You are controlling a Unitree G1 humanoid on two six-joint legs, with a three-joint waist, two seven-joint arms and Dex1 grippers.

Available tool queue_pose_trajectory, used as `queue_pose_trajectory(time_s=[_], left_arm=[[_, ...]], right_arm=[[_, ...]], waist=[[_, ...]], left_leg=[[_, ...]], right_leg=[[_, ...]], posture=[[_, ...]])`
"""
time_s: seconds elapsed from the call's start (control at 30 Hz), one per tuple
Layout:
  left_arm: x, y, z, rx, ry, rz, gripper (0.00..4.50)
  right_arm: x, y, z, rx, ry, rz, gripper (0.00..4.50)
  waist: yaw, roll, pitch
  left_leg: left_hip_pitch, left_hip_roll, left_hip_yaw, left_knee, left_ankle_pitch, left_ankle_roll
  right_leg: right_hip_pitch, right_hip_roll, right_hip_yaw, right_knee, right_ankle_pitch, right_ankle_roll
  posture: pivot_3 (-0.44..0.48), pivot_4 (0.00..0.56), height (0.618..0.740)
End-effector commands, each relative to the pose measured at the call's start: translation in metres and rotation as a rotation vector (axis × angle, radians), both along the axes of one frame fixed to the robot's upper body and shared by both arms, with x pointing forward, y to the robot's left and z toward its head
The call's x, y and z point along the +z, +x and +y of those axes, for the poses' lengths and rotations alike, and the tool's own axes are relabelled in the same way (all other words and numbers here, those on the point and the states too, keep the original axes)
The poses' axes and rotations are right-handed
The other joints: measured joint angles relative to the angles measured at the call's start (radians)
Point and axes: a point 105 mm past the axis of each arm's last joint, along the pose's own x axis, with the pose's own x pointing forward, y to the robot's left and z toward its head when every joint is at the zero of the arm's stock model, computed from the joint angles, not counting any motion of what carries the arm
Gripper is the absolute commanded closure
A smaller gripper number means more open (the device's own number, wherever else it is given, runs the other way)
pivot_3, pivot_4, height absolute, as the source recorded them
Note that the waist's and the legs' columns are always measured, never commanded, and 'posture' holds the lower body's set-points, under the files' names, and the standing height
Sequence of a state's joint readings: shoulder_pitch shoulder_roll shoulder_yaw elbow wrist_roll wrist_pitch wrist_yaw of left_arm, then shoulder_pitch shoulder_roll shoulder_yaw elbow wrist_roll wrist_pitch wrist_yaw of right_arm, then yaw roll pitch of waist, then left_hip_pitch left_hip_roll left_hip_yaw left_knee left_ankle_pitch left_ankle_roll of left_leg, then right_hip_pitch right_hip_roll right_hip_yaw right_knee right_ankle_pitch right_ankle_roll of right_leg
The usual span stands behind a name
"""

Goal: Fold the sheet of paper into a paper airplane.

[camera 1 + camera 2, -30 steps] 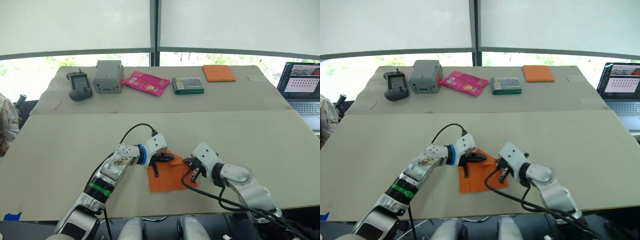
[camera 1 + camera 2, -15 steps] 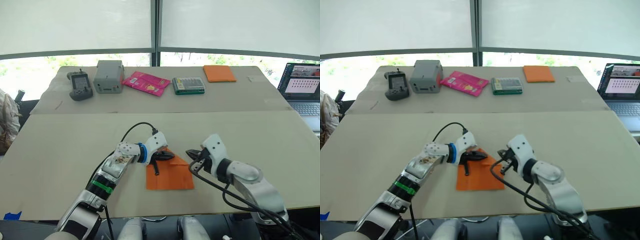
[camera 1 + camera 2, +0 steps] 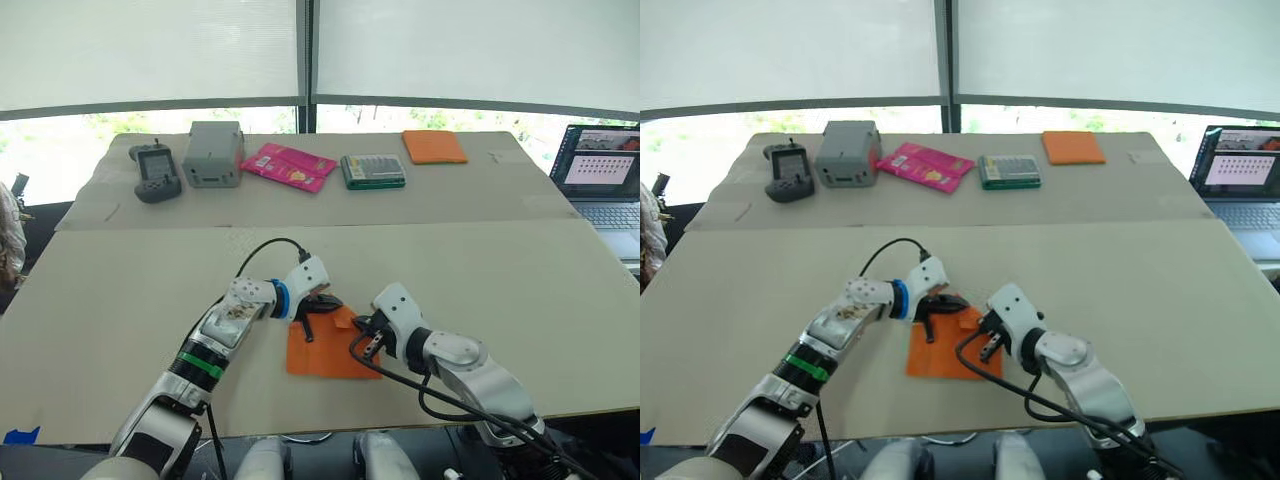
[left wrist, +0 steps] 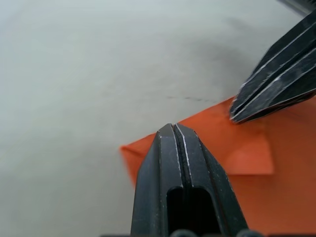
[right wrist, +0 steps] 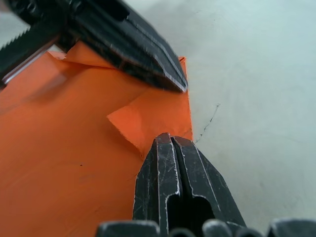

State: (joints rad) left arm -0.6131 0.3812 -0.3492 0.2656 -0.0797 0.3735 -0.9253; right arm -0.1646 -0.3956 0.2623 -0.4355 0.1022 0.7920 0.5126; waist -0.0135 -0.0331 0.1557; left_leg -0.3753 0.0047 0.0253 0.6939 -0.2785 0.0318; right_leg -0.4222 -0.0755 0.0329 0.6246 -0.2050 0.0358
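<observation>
Both grippers, left [image 3: 318,303] and right [image 3: 366,332], closed, pressing paper [image 3: 318,355] near tabletop's front edge; flap could spring open

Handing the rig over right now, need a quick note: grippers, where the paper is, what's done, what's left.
Left gripper: fingers shut, tips pressing the far edge of the thin bright-orange sheet of paper.
Right gripper: fingers shut, tips on the sheet's folded corner flap, close beside the left gripper's.
The sheet lies flat on the near beige table, between the two arms.
Done: one small corner folded over; the flap looks only lightly creased.
Left: nearly everything. The outline is roughly rectangular, no nose, no centre crease, no wings.
The thicker orange rectangular pad at the far table edge is not the workpiece.
</observation>
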Motion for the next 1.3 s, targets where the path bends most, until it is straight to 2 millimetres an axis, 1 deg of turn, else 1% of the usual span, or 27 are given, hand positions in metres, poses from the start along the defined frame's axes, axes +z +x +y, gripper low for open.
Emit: queue_pose_trajectory(time_s=[0.03, 0.23, 0.33, 0.47, 0.57, 0.63, 0.7, 0.73, 0.8, 0.87, 0.93, 0.97, 1.0, 1.03, 1.1, 1.17, 1.3], left_arm=[[0.006, 0.017, 0.025, 0.110, 0.028, -0.030, 4.50], [0.014, 0.024, 0.043, 0.176, 0.008, -0.041, 4.50], [0.025, 0.025, 0.051, 0.219, -0.049, -0.042, 4.50], [0.041, 0.024, 0.069, 0.278, -0.073, -0.076, 4.50], [0.059, 0.020, 0.077, 0.306, -0.154, -0.100, 4.50], [0.075, 0.011, 0.076, 0.301, -0.262, -0.093, 4.50], [0.082, 0.000, 0.072, 0.290, -0.323, -0.068, 4.50], [0.082, -0.003, 0.073, 0.318, -0.354, -0.036, 4.24], [0.078, -0.017, 0.071, 0.320, -0.406, 0.071, 3.67], [0.069, -0.026, 0.074, 0.360, -0.387, 0.116, 2.98], [0.062, -0.031, 0.079, 0.418, -0.397, 0.163, 2.26], [0.058, -0.034, 0.081, 0.445, -0.395, 0.180, 2.00], [0.053, -0.036, 0.083, 0.468, -0.390, 0.197, 1.61], [0.047, -0.042, 0.081, 0.465, -0.383, 0.223, 1.31], [0.041, -0.050, 0.075, 0.456, -0.399, 0.266, 1.31], [0.040, -0.053, 0.068, 0.450, -0.419, 0.285, 1.31], [0.035, -0.052, 0.060, 0.460, -0.417, 0.285, 1.31]], right_arm=[[-0.023, -0.006, 0.000, -0.026, -0.017, 0.099, 4.48], [-0.025, -0.006, 0.002, -0.029, -0.012, 0.109, 4.48], [-0.026, -0.006, 0.002, -0.027, -0.011, 0.113, 4.48], [-0.026, -0.006, 0.004, -0.021, -0.013, 0.116, 4.48], [-0.027, -0.007, 0.004, -0.018, -0.013, 0.122, 4.48], [-0.027, -0.008, 0.005, -0.014, -0.012, 0.128, 4.48], [-0.028, -0.008, 0.006, -0.010, -0.011, 0.134, 4.48], [-0.029, -0.009, 0.007, -0.006, -0.011, 0.137, 4.50], [-0.029, -0.009, 0.008, 0.001, -0.013, 0.139, 4.50], [-0.029, -0.010, 0.009, 0.005, -0.014, 0.141, 4.50], [-0.029, -0.010, 0.009, 0.007, -0.013, 0.143, 4.50], [-0.029, -0.010, 0.009, 0.008, -0.013, 0.144, 4.50], [-0.030, -0.011, 0.009, 0.009, -0.012, 0.145, 4.50], [-0.030, -0.011, 0.009, 0.010, -0.012, 0.146, 4.50], [-0.030, -0.011, 0.010, 0.012, -0.013, 0.146, 4.50], [-0.030, -0.011, 0.010, 0.014, -0.014, 0.145, 4.50], [-0.030, -0.011, 0.010, 0.017, -0.019, 0.143, 4.50]], waist=[[-0.003, 0.000, 0.000], [-0.003, 0.000, 0.000], [-0.004, 0.000, 0.000], [-0.005, 0.000, 0.000], [-0.003, 0.000, 0.000], [-0.004, 0.000, 0.000], [-0.004, 0.000, 0.000], [-0.003, 0.000, 0.000], [-0.005, -0.001, 0.000], [-0.007, -0.001, 0.000], [-0.008, -0.001, 0.000], [-0.008, -0.001, 0.000], [-0.007, -0.001, 0.000], [-0.007, -0.001, 0.000], [-0.005, -0.001, 0.000], [-0.004, -0.001, 0.000], [-0.001, -0.003, -0.001]], left_leg=[[0.000, 0.000, 0.000, 0.000, 0.000, 0.000], [0.000, 0.001, 0.000, 0.000, 0.000, 0.000], [0.000, 0.001, 0.000, 0.000, 0.000, 0.000], [-0.001, 0.003, 0.000, 0.000, 0.000, 0.000], [0.000, 0.004, 0.000, 0.000, 0.000, 0.000], [-0.001, 0.004, 0.000, 0.000, 0.000, 0.000], [-0.001, 0.005, 0.000, 0.000, 0.000, 0.000], [-0.001, 0.005, 0.000, 0.000, 0.000, 0.000], [0.000, 0.006, 0.000, 0.000, 0.000, 0.000], [0.000, 0.006, 0.000, -0.001, 0.000, 0.000], [0.000, 0.006, 0.000, -0.002, 0.000, 0.000], [0.001, 0.006, 0.000, -0.002, 0.000, 0.000], [0.001, 0.006, 0.000, -0.002, 0.000, 0.000], [0.001, 0.006, 0.000, -0.002, 0.000, 0.000], [0.001, 0.006, 0.000, -0.002, 0.000, -0.001], [0.001, 0.006, 0.000, -0.002, 0.000, -0.001], [0.002, 0.006, 0.001, -0.002, 0.000, -0.001]], right_leg=[[0.000, 0.000, 0.000, 0.000, 0.000, 0.000], [0.000, 0.000, 0.000, 0.000, 0.000, 0.000], [-0.001, 0.000, 0.000, 0.000, 0.000, 0.000], [-0.001, 0.000, 0.000, 0.000, 0.000, 0.000], [-0.001, 0.000, 0.000, 0.000, 0.000, 0.000], [-0.001, 0.000, 0.000, 0.000, 0.000, 0.000], [-0.001, 0.000, 0.000, 0.000, 0.000, 0.000], [-0.001, 0.000, 0.000, 0.000, 0.000, 0.000], [-0.001, 0.000, 0.000, 0.000, 0.000, 0.000], [-0.001, 0.000, 0.000, 0.000, 0.000, 0.000], [-0.001, 0.001, 0.000, 0.000, 0.000, 0.000], [-0.001, 0.001, 0.000, 0.000, 0.000, -0.001], [-0.001, 0.001, 0.000, 0.000, 0.000, -0.001], [-0.001, 0.001, 0.000, 0.000, 0.000, -0.001], [-0.001, 0.001, 0.000, 0.000, 0.000, -0.001], [-0.001, 0.001, 0.000, 0.000, 0.000, -0.001], [0.000, 0.001, 0.000, 0.000, 0.000, -0.001]], posture=[[0.000, 0.150, 0.740], [0.000, 0.150, 0.740], [0.000, 0.150, 0.740], [0.000, 0.150, 0.740], [0.000, 0.150, 0.740], [0.000, 0.150, 0.740], [0.000, 0.150, 0.740], [0.000, 0.150, 0.740], [0.000, 0.150, 0.740], [0.000, 0.150, 0.740], [0.000, 0.150, 0.740], [0.000, 0.150, 0.740], [0.000, 0.150, 0.740], [0.000, 0.150, 0.740], [0.000, 0.150, 0.740], [0.000, 0.150, 0.740], [0.000, 0.150, 0.740]])
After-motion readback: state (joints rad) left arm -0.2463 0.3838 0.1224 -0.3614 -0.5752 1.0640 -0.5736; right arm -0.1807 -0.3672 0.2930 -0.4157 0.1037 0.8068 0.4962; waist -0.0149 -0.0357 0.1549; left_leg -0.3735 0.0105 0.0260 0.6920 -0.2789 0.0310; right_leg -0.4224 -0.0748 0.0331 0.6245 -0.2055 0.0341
